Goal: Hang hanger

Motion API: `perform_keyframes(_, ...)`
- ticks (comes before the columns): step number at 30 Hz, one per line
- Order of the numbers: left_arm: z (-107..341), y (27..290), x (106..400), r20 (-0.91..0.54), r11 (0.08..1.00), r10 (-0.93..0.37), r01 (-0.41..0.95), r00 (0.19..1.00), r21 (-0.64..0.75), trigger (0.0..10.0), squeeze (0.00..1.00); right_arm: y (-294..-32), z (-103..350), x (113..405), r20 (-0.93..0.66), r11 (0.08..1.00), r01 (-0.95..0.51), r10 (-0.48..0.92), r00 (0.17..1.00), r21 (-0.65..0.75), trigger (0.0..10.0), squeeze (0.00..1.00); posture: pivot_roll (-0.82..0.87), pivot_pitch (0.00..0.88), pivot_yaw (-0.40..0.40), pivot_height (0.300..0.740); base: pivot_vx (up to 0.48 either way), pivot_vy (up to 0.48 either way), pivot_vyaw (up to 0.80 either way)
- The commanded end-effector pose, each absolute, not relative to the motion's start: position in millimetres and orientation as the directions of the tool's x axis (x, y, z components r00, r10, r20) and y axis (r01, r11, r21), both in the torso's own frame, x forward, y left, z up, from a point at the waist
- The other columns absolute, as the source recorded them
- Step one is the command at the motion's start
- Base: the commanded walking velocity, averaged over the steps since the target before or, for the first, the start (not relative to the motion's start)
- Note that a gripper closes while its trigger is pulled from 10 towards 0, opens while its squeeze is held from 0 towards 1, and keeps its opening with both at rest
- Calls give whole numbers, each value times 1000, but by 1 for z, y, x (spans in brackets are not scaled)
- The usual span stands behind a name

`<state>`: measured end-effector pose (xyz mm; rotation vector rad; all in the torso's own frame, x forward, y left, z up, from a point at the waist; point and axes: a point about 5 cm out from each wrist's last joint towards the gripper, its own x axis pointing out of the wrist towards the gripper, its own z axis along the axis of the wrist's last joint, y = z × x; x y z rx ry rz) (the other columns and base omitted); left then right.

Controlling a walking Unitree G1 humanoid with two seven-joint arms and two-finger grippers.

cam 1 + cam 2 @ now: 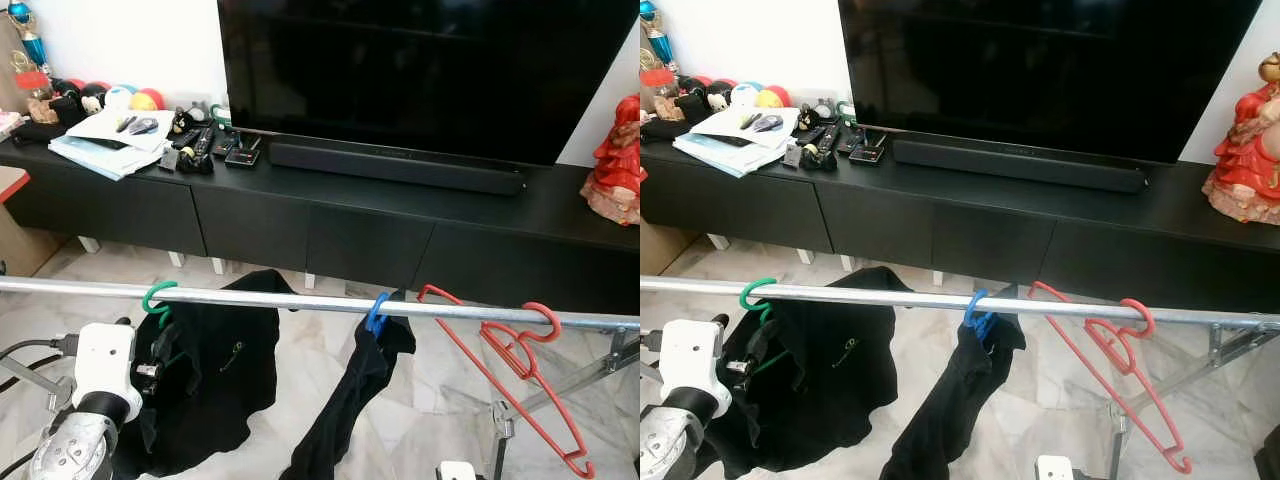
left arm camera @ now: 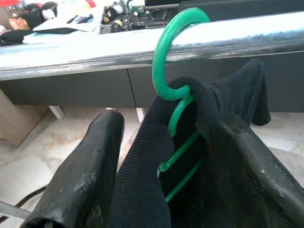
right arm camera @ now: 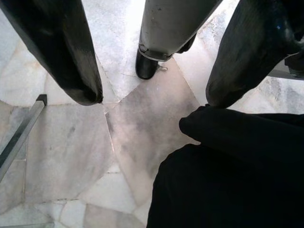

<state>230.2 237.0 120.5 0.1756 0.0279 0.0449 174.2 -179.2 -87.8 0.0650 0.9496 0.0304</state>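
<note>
The green hanger sits with its hook over the silver rail of the drying rack, a black garment draped on it. The left hand is right below the rail at that hanger; its two black fingers stand spread on either side of the garment's collar and the hanger's neck, and from the wrist view they appear to grip nothing, though cloth lies against them. So the hanger looks hung, and the risk lies in the retreat.

The knit collar bunches between the fingers, so if the hand pulls back or down without clearing the fabric, a fingertip could snag the cloth and drag the hook along the rail or lift it off. The hook is an open curve resting on a smooth tube, so an upward nudge from the wrist would be enough to unseat it.

Further along the rail hang a blue hanger with another dark garment and a bare red hanger tilted at an angle; a jolt to the rack could set them sliding.

The right hand hangs low over the marble floor, fingers apart and holding nothing, close to a rack leg and dark cloth.
</note>
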Motion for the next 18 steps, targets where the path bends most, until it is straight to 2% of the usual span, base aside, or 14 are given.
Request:
perform_keyframes(1,125,232,230,-12,982,12,-10,1000,190,10000,0,-183,-89,171,-818,998,26,39,574,65,10000,0,57,50,-28,740,0,0,0)
perform_keyframes(6,125,225,230,-17,975,-52,55,998,214,10000,0,-183,-89,170,-816,998,34,29,578,59,10000,0,57,43,-25,740,0,0,0)
perform_keyframes(11,126,225,231,-13,974,-58,60,998,218,10000,0,-183,-90,169,-821,997,38,28,571,61,10000,0,54,40,-23,740,0,-406,0)
perform_keyframes(18,126,224,231,-12,973,-69,70,998,221,10000,0,-182,-90,169,-830,998,30,35,557,62,10000,0,56,49,-23,740,0,-480,-762)
